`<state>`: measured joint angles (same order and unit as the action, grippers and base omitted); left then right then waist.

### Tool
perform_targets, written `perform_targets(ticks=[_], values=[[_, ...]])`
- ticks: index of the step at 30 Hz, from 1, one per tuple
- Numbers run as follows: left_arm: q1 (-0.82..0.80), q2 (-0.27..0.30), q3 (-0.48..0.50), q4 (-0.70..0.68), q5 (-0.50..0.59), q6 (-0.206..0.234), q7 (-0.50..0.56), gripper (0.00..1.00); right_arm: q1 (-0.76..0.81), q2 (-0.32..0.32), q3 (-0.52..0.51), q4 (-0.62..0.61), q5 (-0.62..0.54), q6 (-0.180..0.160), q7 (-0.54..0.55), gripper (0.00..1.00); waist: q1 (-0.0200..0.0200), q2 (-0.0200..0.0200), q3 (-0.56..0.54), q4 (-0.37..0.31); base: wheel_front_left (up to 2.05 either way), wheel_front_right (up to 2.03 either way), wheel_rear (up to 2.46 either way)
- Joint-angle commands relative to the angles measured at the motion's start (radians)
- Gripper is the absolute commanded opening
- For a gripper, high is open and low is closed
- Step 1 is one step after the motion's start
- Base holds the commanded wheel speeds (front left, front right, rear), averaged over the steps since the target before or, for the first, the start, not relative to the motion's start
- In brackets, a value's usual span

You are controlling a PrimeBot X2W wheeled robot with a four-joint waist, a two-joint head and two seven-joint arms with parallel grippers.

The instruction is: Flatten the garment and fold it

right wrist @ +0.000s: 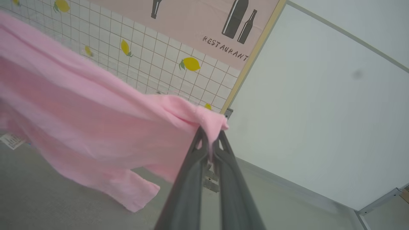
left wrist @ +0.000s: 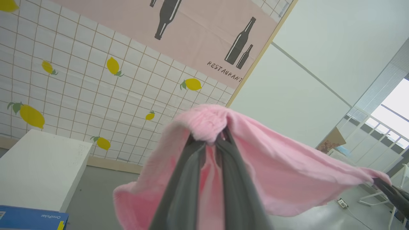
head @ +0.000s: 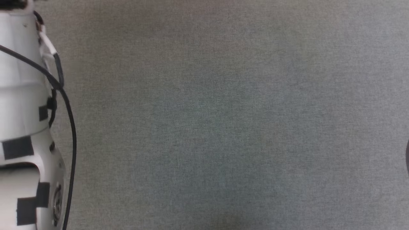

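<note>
Garment (left wrist: 281, 172) is held up mid-frame between the left tool (left wrist: 212, 140) and right tool (right wrist: 209, 135), both pinched tight on its edge, so flattening and folding all look left to do.

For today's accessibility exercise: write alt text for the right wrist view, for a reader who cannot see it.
The right gripper is shut on a corner of the pink garment, which hangs stretched away to the view's left above a grey surface. Behind it are a white tiled wall with lemons and a pink poster showing dark bottles and the word RESTAURANT.
</note>
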<state>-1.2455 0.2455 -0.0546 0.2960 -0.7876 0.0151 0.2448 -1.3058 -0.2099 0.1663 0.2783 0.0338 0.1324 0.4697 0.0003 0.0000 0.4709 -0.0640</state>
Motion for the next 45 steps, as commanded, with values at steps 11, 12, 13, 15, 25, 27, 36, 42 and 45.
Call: perform_targets(ticks=[11,12,13,15,25,27,36,42,45], values=[[0.48,0.058,-0.102,-0.02,-0.013,-0.081,0.114,0.0,0.402,-0.06,0.119,-0.019,0.204,-0.002,0.076,0.0,-0.0003,0.0,-0.137,0.014,0.0,0.0,0.0],[0.547,0.064,-0.116,-0.045,-0.019,-0.082,0.137,0.0,0.46,-0.073,0.122,-0.048,0.232,-0.002,0.095,0.0,-0.0003,0.0,-0.155,0.015,0.0,0.0,0.0],[0.6,0.068,-0.122,-0.066,-0.024,-0.079,0.152,0.0,0.508,-0.085,0.126,-0.075,0.248,-0.002,0.11,0.0,-0.0003,0.0,-0.17,0.018,0.0,0.0,0.0],[0.72,0.084,-0.144,-0.118,-0.028,-0.073,0.187,0.0,0.621,-0.11,0.125,-0.139,0.278,-0.002,0.144,0.0,-0.0003,0.0,-0.201,0.021,0.0,0.0,0.0],[1.185,0.124,-0.203,-0.356,-0.019,0.039,0.267,0.0,1.179,-0.097,0.001,-0.414,0.285,-0.002,0.314,0.0,-0.0003,0.0,-0.297,0.035,0.0,0.0,0.0],[1.253,0.13,-0.205,-0.393,-0.028,0.057,0.28,0.0,1.269,-0.079,-0.023,-0.455,0.269,-0.002,0.354,0.0,-0.0003,0.0,-0.31,0.038,0.0,0.0,0.0],[1.513,0.174,-0.213,-0.557,-0.05,0.157,0.362,0.0,1.598,0.021,-0.147,-0.627,0.21,-0.002,0.533,0.0,-0.0003,0.0,-0.335,0.051,0.0,0.0,0.0],[1.573,0.16,-0.222,-0.664,-0.079,0.175,0.376,0.0,1.665,0.058,-0.197,-0.721,0.2,-0.002,0.562,0.0,-0.0003,0.0,-0.334,0.063,0.0,0.0,0.0],[1.535,0.138,-0.228,-0.681,-0.082,0.151,0.351,0.0,1.617,0.047,-0.186,-0.748,0.199,-0.002,0.53,0.0,-0.0003,0.0,-0.335,0.07,0.0,0.0,0.0]])
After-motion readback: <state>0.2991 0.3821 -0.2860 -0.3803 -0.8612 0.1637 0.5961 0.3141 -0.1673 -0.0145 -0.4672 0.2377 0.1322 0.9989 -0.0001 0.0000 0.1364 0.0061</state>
